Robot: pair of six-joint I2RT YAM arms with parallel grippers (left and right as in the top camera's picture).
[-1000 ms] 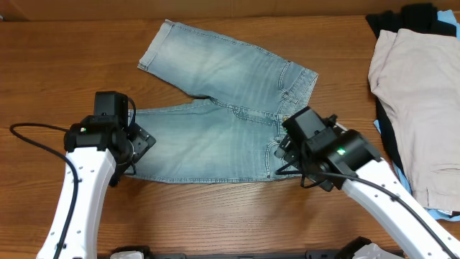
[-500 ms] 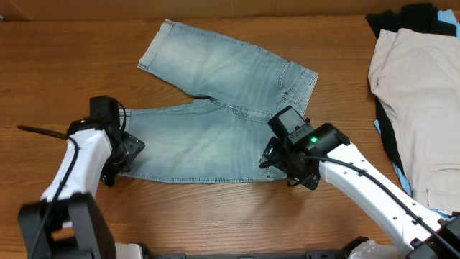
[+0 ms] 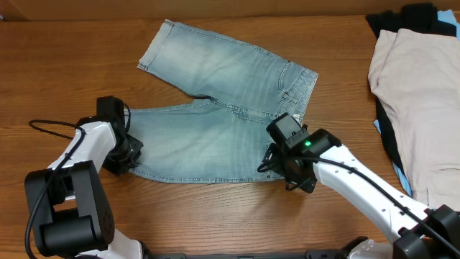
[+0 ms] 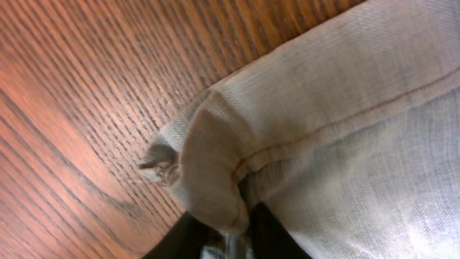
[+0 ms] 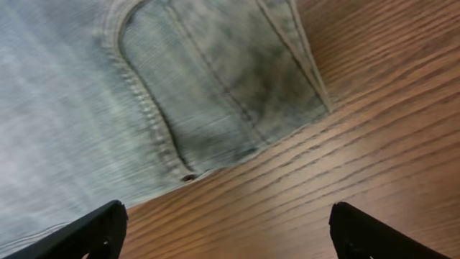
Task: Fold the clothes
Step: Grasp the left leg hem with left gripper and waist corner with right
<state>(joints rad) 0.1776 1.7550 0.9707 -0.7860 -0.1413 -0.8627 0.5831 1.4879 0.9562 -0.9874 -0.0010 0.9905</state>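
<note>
- Left claw (image 4: pixel 226 243): the picture edge cuts off both dark fingers (image 4: pixel 180 241); only stubs show, clamping the hem corner of the faded light-blue denim shorts (image 4: pixel 345 129).
- Overhead, each wrist housing (image 3: pixel 291 140) covers its own claw and the denim beneath.
- Right claw (image 5: pixel 230 232): only two black fingertips (image 5: pixel 93 229) show, spread wide, cut off below.
- Outboard of the right claw: crumpled beige garment (image 3: pixel 417 93) cropped by the frame edge; black garment (image 3: pixel 384 21) and sky-blue garment (image 3: pixel 424 8) mostly buried under it.
</note>
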